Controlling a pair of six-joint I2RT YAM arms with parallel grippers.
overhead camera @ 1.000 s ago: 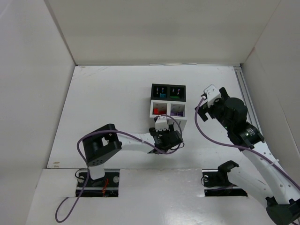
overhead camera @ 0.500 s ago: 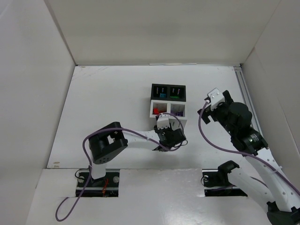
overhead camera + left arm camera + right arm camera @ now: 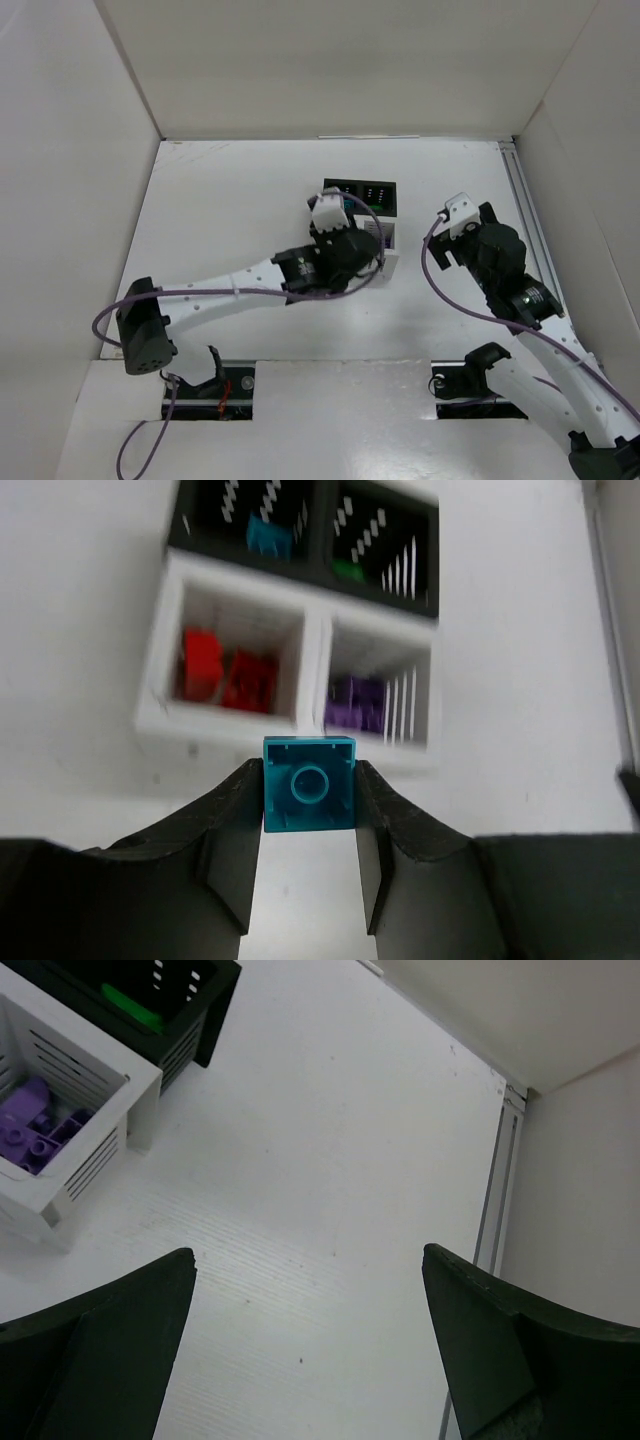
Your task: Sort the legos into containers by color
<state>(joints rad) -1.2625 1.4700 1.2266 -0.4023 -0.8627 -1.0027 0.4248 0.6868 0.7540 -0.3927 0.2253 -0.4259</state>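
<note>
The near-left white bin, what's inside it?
Red bricks, at least two, lie in the white bin. Its near floor is hidden behind its front wall, and the left arm covers it in the top view.

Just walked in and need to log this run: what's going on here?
The left gripper holds a teal brick between its jaws, at the four bins. Red bricks lie in one white bin, purple ones in the other; a teal piece and a green one sit in the two black bins. The right gripper hangs open and empty off to the right.
</note>
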